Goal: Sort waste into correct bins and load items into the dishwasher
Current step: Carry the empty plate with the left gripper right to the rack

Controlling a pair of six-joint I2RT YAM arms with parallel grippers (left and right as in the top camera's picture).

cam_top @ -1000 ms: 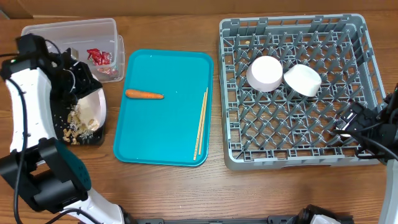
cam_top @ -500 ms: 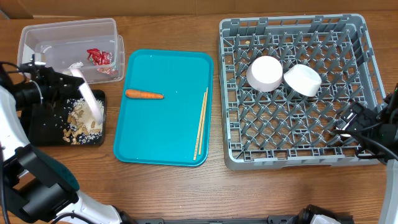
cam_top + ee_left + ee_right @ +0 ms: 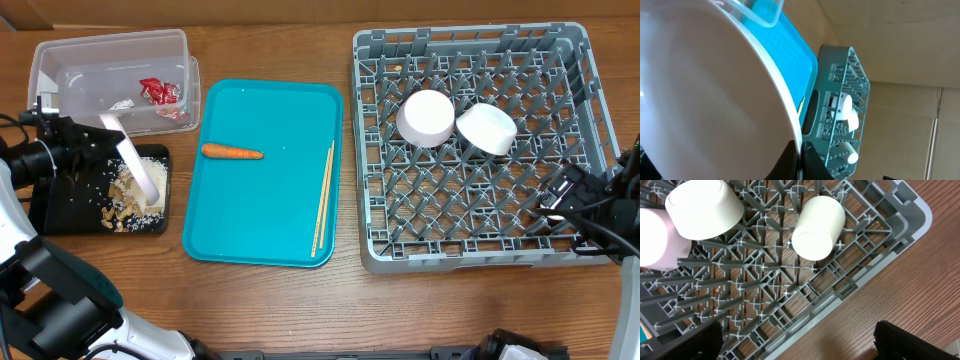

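Observation:
My left gripper [image 3: 75, 150] is shut on the rim of the white plate [image 3: 135, 168], holding it steeply tilted over the black tray [image 3: 62, 205]. Peanuts and crumbs [image 3: 125, 200] lie in that tray. In the left wrist view the plate [image 3: 705, 90] fills the left half of the frame, its rim pinched at my left gripper [image 3: 800, 152]. The clear tub [image 3: 70, 60] holds a red wrapper [image 3: 160, 92] and a white scrap [image 3: 122, 103]. The carrot [image 3: 232, 152] and chopsticks [image 3: 322, 198] lie on the teal tray [image 3: 265, 225]. The grey rack [image 3: 470, 215] holds a bowl [image 3: 428, 118] and another white dish [image 3: 487, 128]. My right gripper [image 3: 565, 200] is open and empty.
In the right wrist view my right gripper [image 3: 797, 347] hangs over the rack's edge [image 3: 840, 287], with a white cup [image 3: 817, 220] on its side and an upturned bowl [image 3: 705, 207] beyond.
My left arm has swung back to the left. The plate has tipped from leaning over the tray to nearly edge-on. The right arm has not moved.

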